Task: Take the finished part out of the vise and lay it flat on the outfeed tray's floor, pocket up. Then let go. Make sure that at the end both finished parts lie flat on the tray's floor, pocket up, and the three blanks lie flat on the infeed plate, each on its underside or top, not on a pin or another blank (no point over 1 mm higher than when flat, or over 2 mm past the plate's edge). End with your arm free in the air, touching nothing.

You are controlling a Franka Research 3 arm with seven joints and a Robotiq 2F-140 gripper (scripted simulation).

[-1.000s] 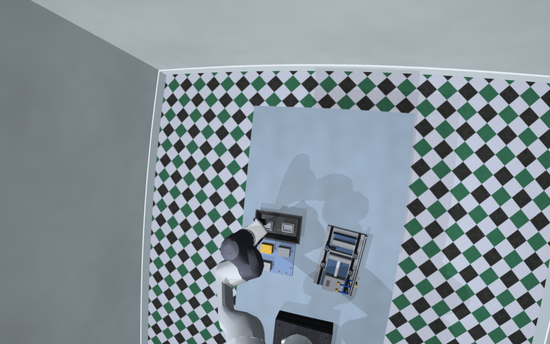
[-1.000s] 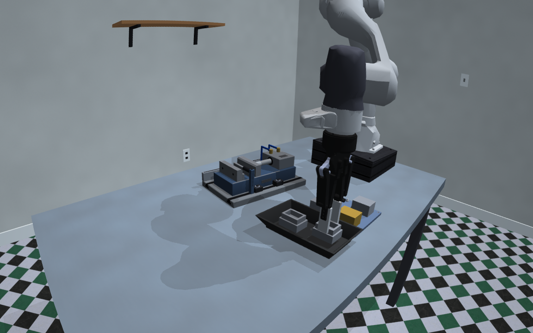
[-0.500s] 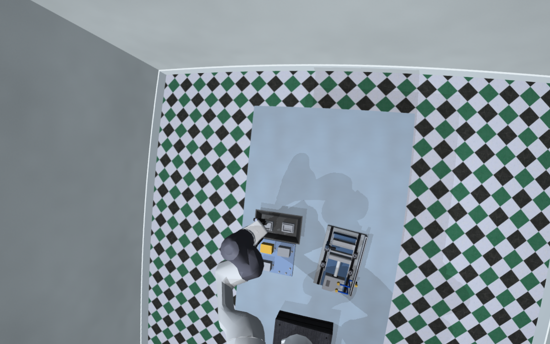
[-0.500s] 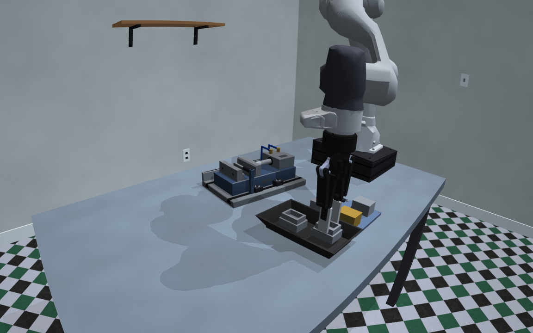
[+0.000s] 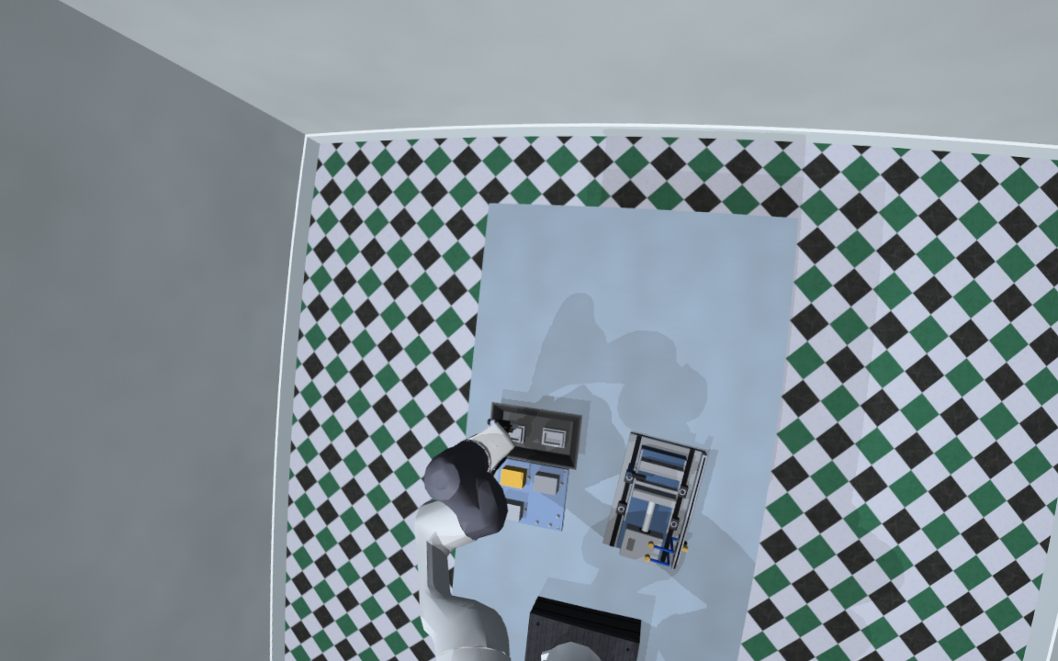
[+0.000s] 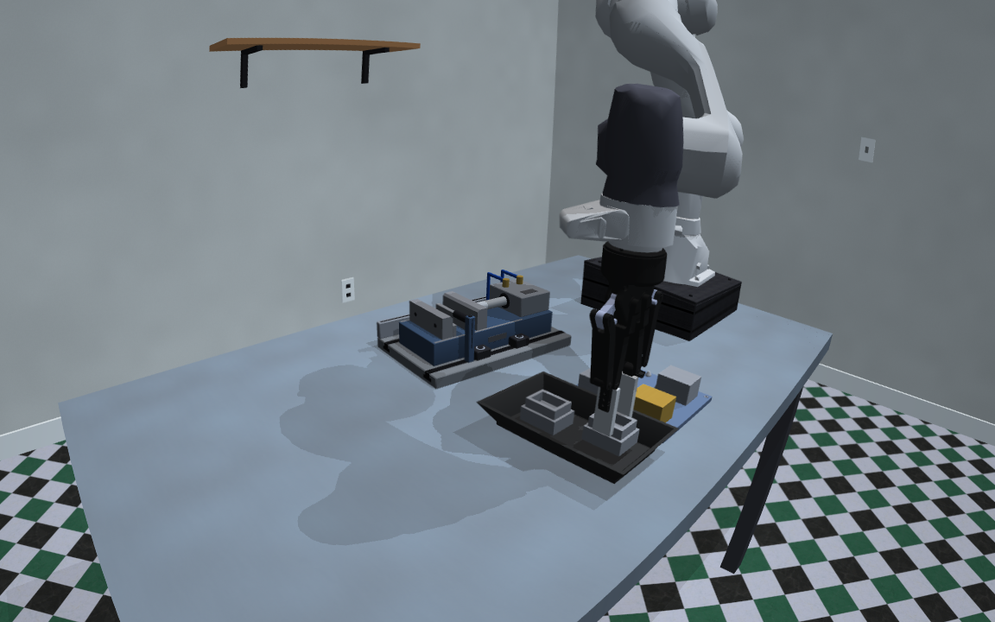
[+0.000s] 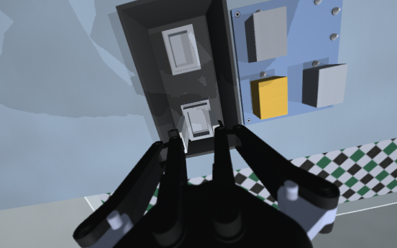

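The finished part (image 7: 196, 121) is a light grey block with a rectangular pocket facing up. It sits at the near end of the dark outfeed tray (image 7: 181, 76) and looks to rest on the tray floor (image 6: 611, 433). My gripper (image 7: 198, 120) points straight down into the tray and is shut on the part's sides; it also shows in the exterior view (image 6: 608, 398). The blue vise (image 6: 478, 320) stands apart on the table with nothing between its jaws.
A second pocketed grey part (image 7: 180, 48) lies at the tray's far end. Beside the tray is a blue plate (image 7: 286, 58) holding a yellow block (image 7: 269, 96) and two grey blocks. The table edge is close to the tray's near end.
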